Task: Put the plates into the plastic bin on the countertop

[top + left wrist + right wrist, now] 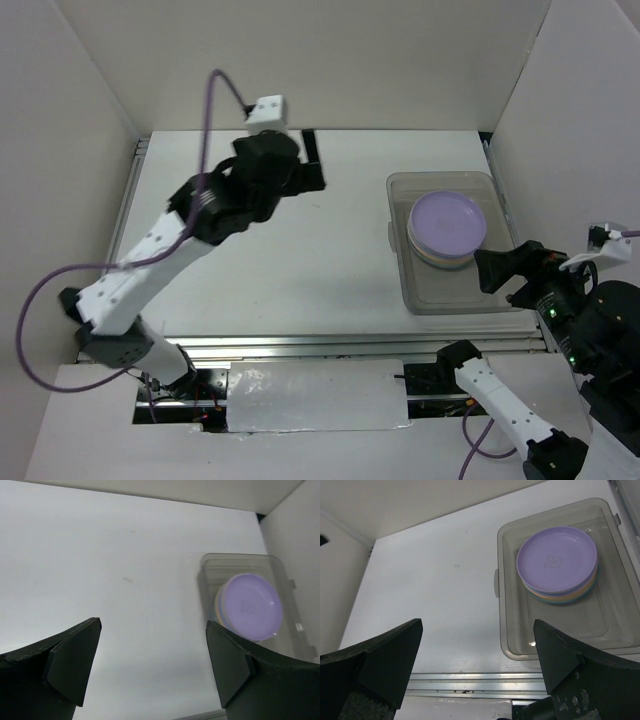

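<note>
Black fingers of the right gripper [477,622] fill the bottom of its wrist view, spread wide with nothing between them. The left gripper [152,625] is likewise parted and empty. The plates [562,599] sit in one neat stack in the far half of the plastic bin [499,605], with a lilac plate [556,559] on top and thin cream, orange and blue edges beneath. The translucent grey bin stands at the right side of the white countertop [430,580]. Both wrist views show a faint embossed mark at the lilac plate's centre. Only the top view shows both arms: the left is over the far middle of the countertop, well apart from the bin, and the right is beside the bin's near right corner.
</note>
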Robot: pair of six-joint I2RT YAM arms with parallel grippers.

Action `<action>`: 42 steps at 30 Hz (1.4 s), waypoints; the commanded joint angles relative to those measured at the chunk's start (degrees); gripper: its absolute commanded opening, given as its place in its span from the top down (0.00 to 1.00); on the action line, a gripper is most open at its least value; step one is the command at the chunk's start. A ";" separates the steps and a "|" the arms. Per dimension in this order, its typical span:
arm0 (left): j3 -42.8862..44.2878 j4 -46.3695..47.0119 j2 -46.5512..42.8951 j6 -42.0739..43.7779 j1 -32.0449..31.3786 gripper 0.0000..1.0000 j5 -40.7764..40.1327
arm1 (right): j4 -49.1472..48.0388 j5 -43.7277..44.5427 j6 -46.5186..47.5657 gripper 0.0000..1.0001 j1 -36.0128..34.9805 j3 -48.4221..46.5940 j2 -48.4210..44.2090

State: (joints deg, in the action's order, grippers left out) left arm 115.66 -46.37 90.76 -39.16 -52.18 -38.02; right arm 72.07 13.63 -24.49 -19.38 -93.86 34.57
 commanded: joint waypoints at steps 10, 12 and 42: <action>-24.60 -28.59 -39.84 -8.91 0.68 0.01 -13.48 | 5.44 7.64 2.43 0.00 -7.08 -6.50 -6.00; -26.09 -32.11 -42.58 -9.62 1.56 0.01 -13.66 | 5.88 7.29 2.25 0.00 -7.25 -6.68 -6.96; -36.03 -29.48 -66.42 -4.26 12.81 0.01 -10.24 | 9.49 5.36 -0.21 0.00 -7.25 -1.41 -14.71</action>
State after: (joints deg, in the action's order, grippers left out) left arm 79.94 -77.97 24.73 -45.23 -40.10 -48.88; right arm 77.10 17.63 -24.49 -26.02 -95.11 19.64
